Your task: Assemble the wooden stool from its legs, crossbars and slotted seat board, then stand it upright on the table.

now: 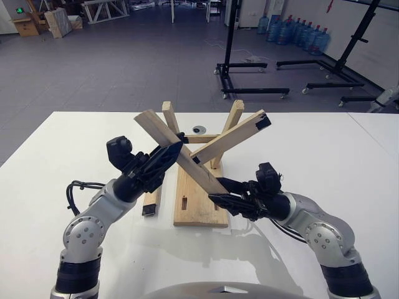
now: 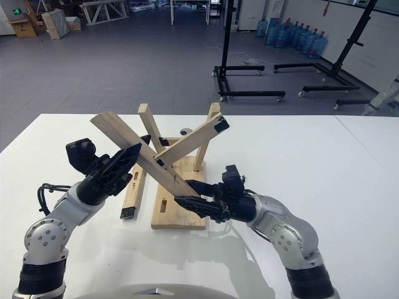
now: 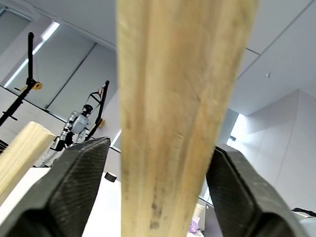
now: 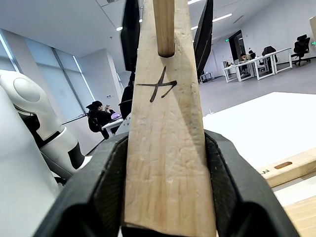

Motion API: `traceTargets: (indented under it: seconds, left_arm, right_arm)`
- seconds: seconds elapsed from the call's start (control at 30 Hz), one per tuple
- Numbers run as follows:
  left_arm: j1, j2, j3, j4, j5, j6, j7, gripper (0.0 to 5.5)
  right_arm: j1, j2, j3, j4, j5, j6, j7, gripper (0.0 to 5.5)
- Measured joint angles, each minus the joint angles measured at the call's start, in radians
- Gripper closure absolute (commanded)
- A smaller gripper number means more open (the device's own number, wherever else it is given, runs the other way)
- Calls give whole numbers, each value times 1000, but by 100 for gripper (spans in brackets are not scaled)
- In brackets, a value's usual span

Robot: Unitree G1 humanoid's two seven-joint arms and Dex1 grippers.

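The slotted seat board (image 1: 201,213) lies flat on the white table (image 1: 324,156). Two legs (image 1: 168,116) (image 1: 235,113) stand at its far end, joined by a crossbar (image 1: 204,138). Above the board a third leg (image 1: 153,124) slants down to the right, crossed by a fourth leg (image 1: 244,129) with a black tip. My left gripper (image 1: 167,156) is shut on the slanted leg's middle (image 3: 173,123), one finger (image 3: 79,192) on each side. My right gripper (image 1: 222,194) is shut on that leg's lower end (image 4: 168,148), below where the fourth leg crosses it.
A loose wooden piece (image 1: 150,202) with a black end lies on the table left of the board. A black cable (image 1: 78,187) loops by my left arm. A round grommet (image 1: 199,129) sits behind the stool parts. Black stands (image 1: 249,68) are on the floor beyond.
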Motion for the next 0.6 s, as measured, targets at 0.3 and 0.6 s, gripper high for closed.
traceTargets:
  seconds: [0.3, 0.6]
  left_arm:
    - [-7, 0, 14, 13, 15, -1, -32, 338]
    - [-5, 37, 15, 15, 72, 9, -97, 340]
  right_arm:
    - [-2, 12, 7, -3, 0, 0, -29, 347]
    - [-34, -19, 7, 36, -8, 22, -21, 215]
